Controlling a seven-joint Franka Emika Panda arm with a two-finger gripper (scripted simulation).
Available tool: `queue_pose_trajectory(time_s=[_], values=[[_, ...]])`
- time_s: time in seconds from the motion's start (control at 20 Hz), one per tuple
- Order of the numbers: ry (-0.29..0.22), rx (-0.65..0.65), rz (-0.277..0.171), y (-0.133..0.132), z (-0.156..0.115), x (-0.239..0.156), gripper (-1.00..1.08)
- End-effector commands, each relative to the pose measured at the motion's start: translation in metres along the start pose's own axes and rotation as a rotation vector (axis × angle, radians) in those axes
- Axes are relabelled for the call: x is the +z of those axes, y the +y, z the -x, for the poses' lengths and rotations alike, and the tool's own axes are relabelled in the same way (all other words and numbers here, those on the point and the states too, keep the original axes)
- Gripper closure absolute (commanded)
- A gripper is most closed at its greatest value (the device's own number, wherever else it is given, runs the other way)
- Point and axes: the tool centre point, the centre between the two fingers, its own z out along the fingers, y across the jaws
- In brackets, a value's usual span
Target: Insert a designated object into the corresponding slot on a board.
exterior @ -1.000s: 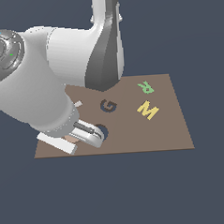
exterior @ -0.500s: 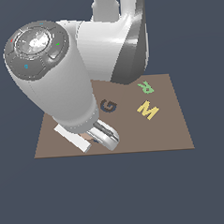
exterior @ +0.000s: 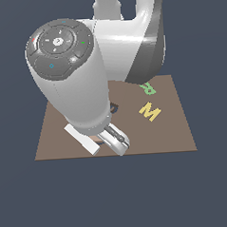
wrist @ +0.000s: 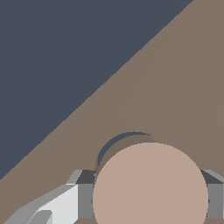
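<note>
While gripper (wrist: 150,197) clamps disc (wrist: 150,186) just over slot (wrist: 127,146) near board's (exterior: 173,130) front edge, a little left of its middle, with dark crescent showing past disc edge: shift to close crescent, keep disc flat, lower gently, then release.

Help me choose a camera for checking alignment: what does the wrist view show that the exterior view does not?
Only the wrist view clearly shows the light pinkish-tan round disc between the gripper's grey fingers, with a thin crescent of the dark circular slot behind its edge. Only the exterior view shows the yellow letter M, the green letter R and the white arm. Both show the flat brown board.
</note>
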Motion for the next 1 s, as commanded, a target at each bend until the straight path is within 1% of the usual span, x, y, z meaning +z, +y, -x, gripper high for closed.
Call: queue_pose_trajectory(time_s=[0.0, 0.5, 0.55, 0.95], values=[[0.001, 0.012, 0.000, -0.002, 0.001, -0.001, 1.08], [0.001, 0.014, 0.000, -0.002, 0.001, 0.009, 1.08], [0.001, 0.014, 0.000, -0.002, 0.001, 0.009, -0.92], [0.001, 0.014, 0.000, -0.002, 0.001, 0.009, -0.92]])
